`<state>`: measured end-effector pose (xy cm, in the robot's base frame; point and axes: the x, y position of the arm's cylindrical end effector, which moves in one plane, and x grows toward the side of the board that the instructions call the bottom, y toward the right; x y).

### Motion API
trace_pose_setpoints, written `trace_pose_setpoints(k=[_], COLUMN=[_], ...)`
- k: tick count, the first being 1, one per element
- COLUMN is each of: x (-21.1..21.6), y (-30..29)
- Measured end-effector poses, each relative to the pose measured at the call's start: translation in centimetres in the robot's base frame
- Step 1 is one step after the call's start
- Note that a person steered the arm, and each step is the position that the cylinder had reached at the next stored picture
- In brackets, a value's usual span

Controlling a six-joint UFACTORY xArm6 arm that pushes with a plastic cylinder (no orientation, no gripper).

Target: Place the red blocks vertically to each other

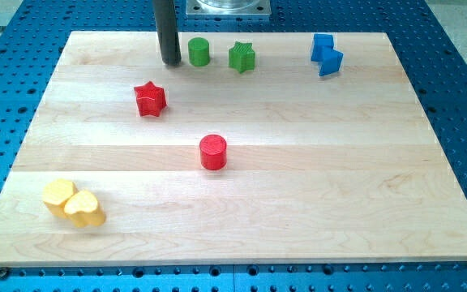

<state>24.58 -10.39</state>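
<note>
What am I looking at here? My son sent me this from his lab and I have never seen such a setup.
This is a robot arm's workspace, seen by one camera looking down at a slant. The arm has no gripper; it ends in a dark rod, and my tip slides on the wooden board to push blocks. Nothing is held. My tip stands near the view's top, just left of the green cylinder, with a green star further right. Two blue blocks sit together at the top right, two yellow blocks at the bottom left. The red star and red cylinder lie apart in the middle; they are to be lined up vertically.
</note>
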Motion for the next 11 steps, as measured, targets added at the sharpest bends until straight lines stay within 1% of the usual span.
trace_pose_setpoints(k=[1,2,3,4,5,6,7,8,9,10,11], x=[-0.7,-0.4,3.2,10.6,14.7,19.1,19.9,26.8,27.6,27.1,29.3], y=[3.9,4.0,-3.4,-3.8,1.3,8.1,10.0,4.5,6.4,0.1,1.8])
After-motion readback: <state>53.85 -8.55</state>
